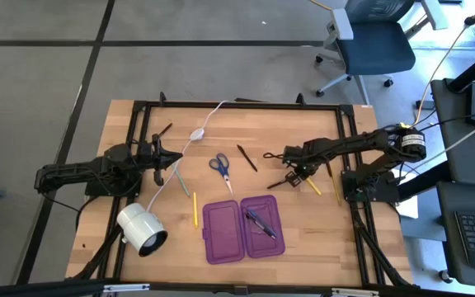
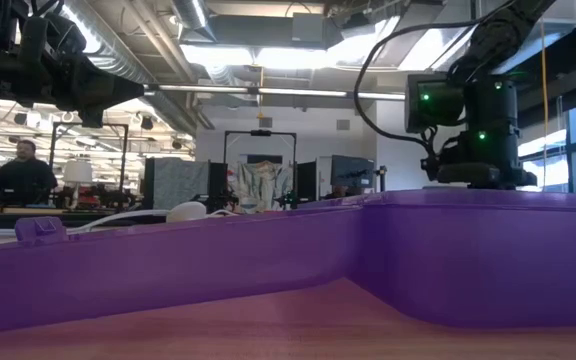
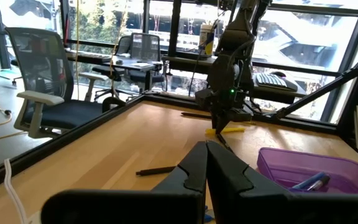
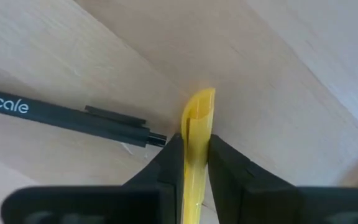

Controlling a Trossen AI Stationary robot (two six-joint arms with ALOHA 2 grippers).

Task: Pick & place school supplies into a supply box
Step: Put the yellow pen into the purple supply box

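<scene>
In the high view the purple supply box (image 1: 242, 228) lies open near the table's near edge, with dark pens (image 1: 261, 222) in its right half. My right gripper (image 1: 298, 174) points down right of centre and is shut on a yellow pen (image 1: 313, 186). A dark pen (image 1: 279, 181) lies just beside it. The blue-handled scissors (image 1: 221, 167), another dark pen (image 1: 246, 157), a yellow pencil (image 1: 195, 209) and a grey-green pencil (image 1: 181, 178) lie flat on the wood. My left gripper (image 1: 168, 161) is shut at the left and touches nothing. My right gripper pinches the yellow pen (image 4: 194, 134) between its two fingers, near one end, and that end (image 4: 201, 99) pokes out past the fingertips. The fingers come from above, pointing down, and lie across the pen. In the left wrist view the pen (image 3: 226, 130) is level at the table top.
A white cylindrical lamp (image 1: 143, 228) lies near the left near corner. Its white cable with oval switch (image 1: 197, 134) runs to the far edge. A black frame (image 1: 237, 105) borders the table. In the low view the purple box wall (image 2: 388, 250) fills the foreground. A person (image 2: 23, 170) sits far behind.
</scene>
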